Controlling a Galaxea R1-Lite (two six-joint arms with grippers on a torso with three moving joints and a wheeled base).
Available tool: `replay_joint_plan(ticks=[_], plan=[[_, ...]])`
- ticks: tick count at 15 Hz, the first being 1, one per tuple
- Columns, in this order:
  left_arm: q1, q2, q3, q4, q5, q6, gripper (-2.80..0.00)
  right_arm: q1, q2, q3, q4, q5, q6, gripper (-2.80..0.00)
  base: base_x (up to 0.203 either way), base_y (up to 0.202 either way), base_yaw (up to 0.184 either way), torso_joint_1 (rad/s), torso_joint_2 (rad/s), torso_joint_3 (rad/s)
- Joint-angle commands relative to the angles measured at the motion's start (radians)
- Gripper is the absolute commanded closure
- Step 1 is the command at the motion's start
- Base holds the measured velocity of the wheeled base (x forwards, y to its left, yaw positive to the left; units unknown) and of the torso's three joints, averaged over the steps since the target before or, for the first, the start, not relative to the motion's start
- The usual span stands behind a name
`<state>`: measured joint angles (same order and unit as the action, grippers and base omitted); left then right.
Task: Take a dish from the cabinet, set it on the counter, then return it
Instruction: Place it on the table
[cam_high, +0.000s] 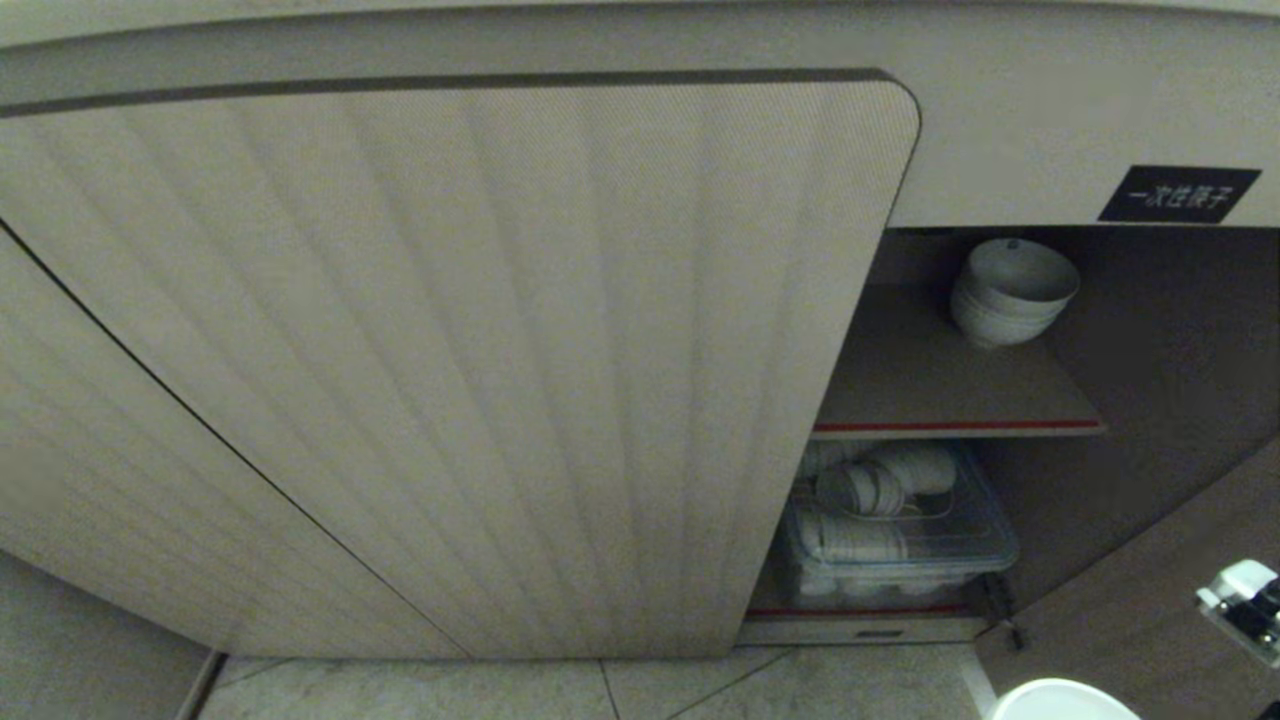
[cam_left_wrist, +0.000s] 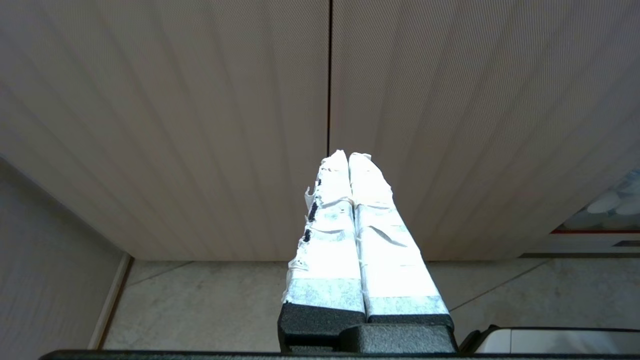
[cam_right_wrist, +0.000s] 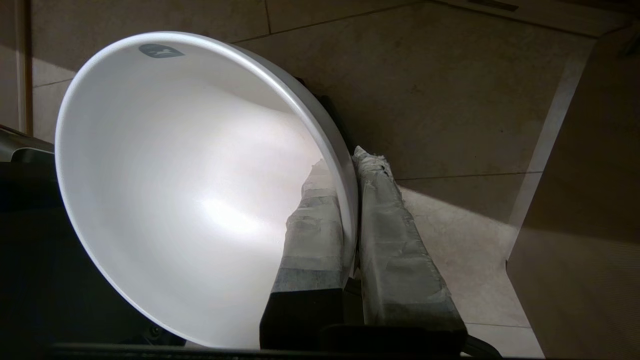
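Note:
My right gripper (cam_right_wrist: 346, 161) is shut on the dish (cam_right_wrist: 190, 190), a plain white bowl. One taped finger is inside the bowl and the other outside, pinching its rim. The bowl hangs roughly upright over the tiled floor. In the head view only the dish's rim (cam_high: 1065, 700) shows, at the bottom right corner, in front of the open cabinet (cam_high: 940, 390). My left gripper (cam_left_wrist: 348, 155) is shut and empty, parked facing the ribbed cabinet door (cam_left_wrist: 200, 125). The counter's top is out of view.
A stack of white bowls (cam_high: 1010, 290) sits at the back of the brown, red-edged shelf. Below it a clear bin (cam_high: 900, 530) holds more white dishes. A black label (cam_high: 1178, 194) is above the opening. The swung-open brown door (cam_high: 1130, 600) stands at the right.

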<state>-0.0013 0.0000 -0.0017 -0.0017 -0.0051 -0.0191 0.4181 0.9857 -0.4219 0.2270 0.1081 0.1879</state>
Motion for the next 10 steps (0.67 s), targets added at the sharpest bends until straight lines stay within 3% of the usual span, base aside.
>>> replay_joint_plan(ticks=[1, 10], plan=[[0.001, 0.000, 0.000, 0.000, -0.001, -0.001, 0.00, 0.001, -0.001, 0.000, 0.002, 0.001, 0.001, 0.00, 0.000, 0.000, 0.000, 0.000, 0.00, 0.000], [0.001, 0.000, 0.000, 0.000, 0.000, -0.001, 0.00, 0.007, -0.002, 0.003, 0.002, 0.004, -0.022, 0.00, 0.000, 0.000, 0.000, 0.000, 0.00, 0.000]])
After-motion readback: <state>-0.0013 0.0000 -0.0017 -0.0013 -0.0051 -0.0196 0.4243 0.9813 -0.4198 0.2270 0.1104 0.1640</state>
